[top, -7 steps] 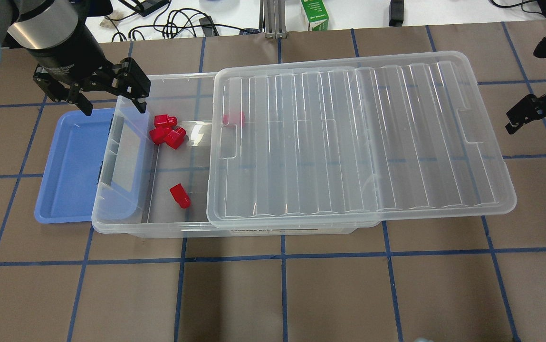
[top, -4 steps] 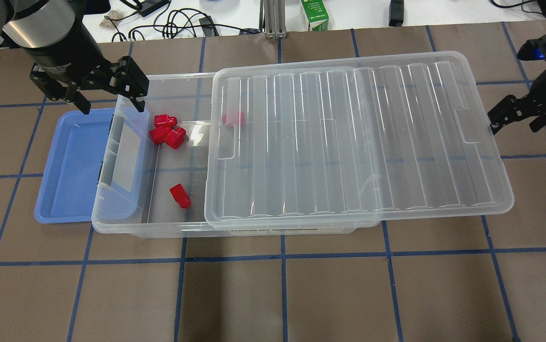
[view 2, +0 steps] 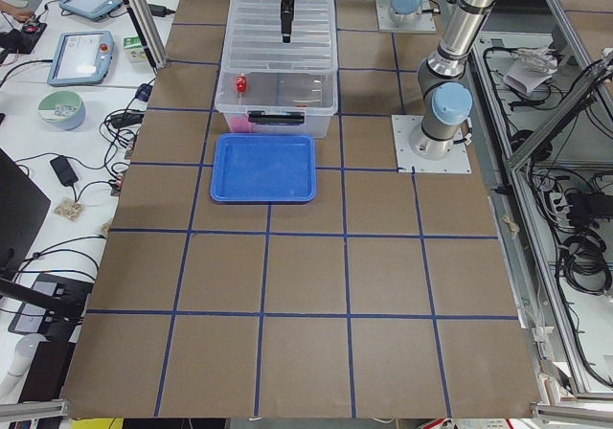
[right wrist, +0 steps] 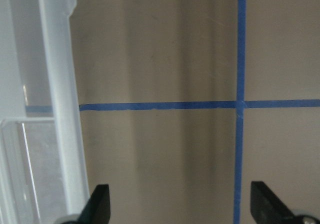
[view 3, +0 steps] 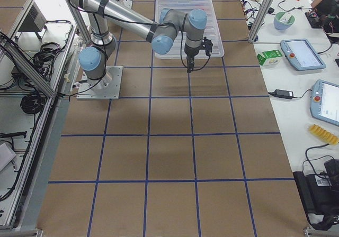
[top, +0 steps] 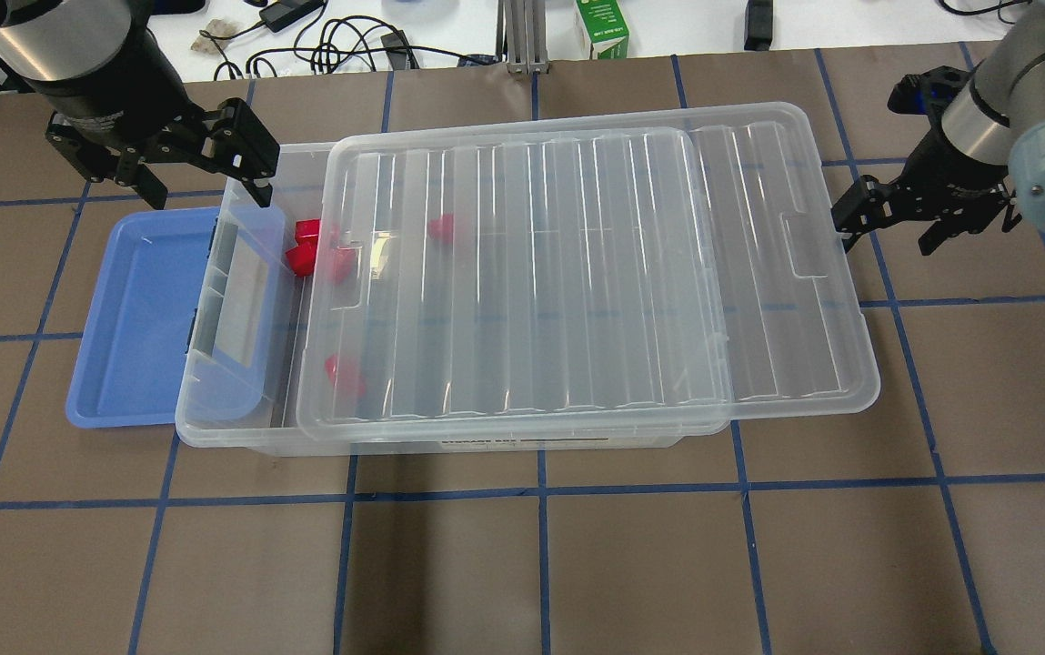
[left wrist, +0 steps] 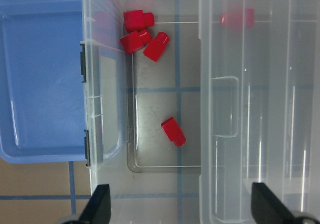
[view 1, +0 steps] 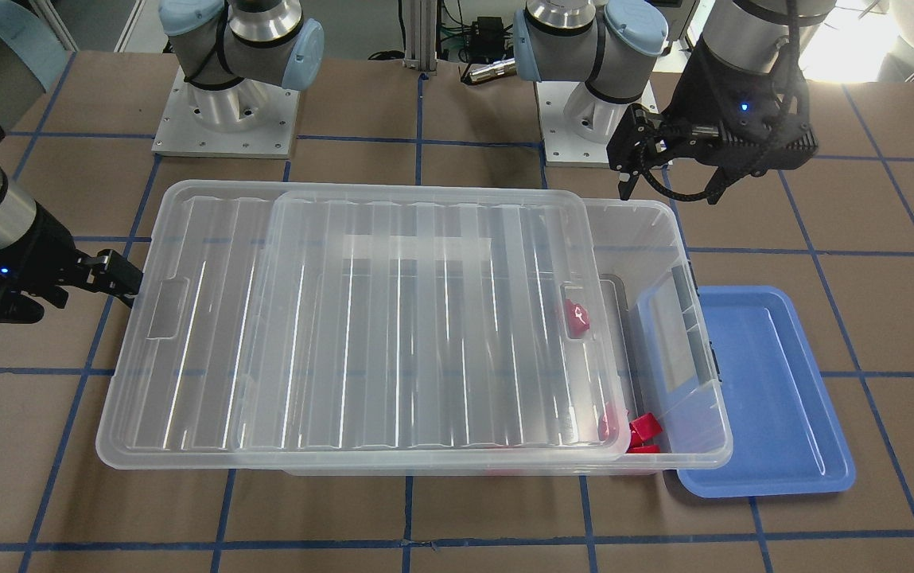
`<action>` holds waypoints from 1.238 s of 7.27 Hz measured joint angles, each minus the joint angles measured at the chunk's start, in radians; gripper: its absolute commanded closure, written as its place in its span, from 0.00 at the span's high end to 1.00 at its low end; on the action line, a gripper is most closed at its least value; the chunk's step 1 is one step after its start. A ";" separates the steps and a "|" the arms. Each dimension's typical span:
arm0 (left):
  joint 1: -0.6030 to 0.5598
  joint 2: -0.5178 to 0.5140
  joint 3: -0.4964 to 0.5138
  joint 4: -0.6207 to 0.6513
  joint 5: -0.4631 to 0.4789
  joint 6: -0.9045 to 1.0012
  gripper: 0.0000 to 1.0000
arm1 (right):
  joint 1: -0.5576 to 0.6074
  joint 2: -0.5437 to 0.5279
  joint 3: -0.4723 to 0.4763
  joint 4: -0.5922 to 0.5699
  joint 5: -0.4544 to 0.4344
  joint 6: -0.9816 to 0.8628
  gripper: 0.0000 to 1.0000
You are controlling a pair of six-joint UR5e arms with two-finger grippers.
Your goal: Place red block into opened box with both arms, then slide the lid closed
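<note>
The clear box (top: 217,420) lies across the table with the ribbed lid (top: 577,273) on top, shifted right and overhanging that end. A strip at the box's left end stays uncovered. Several red blocks (left wrist: 173,132) lie on the box floor; two (top: 306,246) show in the gap and the others are blurred under the lid. My left gripper (top: 204,186) hangs open and holds nothing above the box's far left corner. My right gripper (top: 890,227) is open at the lid's right end, with one finger (view 1: 118,280) against the lid's edge (right wrist: 55,109).
A blue tray (top: 135,309) sits against the box's left end, partly under its rim. A green carton (top: 602,27) and cables lie beyond the far table edge. Both arm bases (view 1: 226,119) stand on the near side of the box.
The lid has slid left over the box, covering more of the red blocks. My right gripper moved left with the lid's right end. My left gripper rose slightly.
</note>
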 measured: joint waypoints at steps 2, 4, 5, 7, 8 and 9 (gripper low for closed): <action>0.001 0.004 0.001 -0.001 -0.001 0.017 1.00 | 0.083 -0.001 -0.001 -0.002 -0.001 0.105 1.00; 0.004 0.003 0.001 -0.001 -0.002 0.019 1.00 | 0.133 -0.002 -0.001 -0.003 -0.001 0.169 1.00; 0.004 0.004 0.000 -0.001 -0.001 0.016 1.00 | 0.148 -0.002 -0.003 -0.003 -0.004 0.187 1.00; 0.003 0.006 0.001 -0.013 0.004 0.007 1.00 | 0.155 -0.009 -0.029 -0.001 -0.013 0.186 1.00; 0.003 0.007 0.003 -0.024 0.004 0.003 1.00 | 0.158 -0.036 -0.063 0.014 -0.012 0.185 1.00; 0.003 0.007 0.003 -0.028 0.000 0.001 1.00 | 0.168 -0.073 -0.102 0.053 -0.012 0.189 1.00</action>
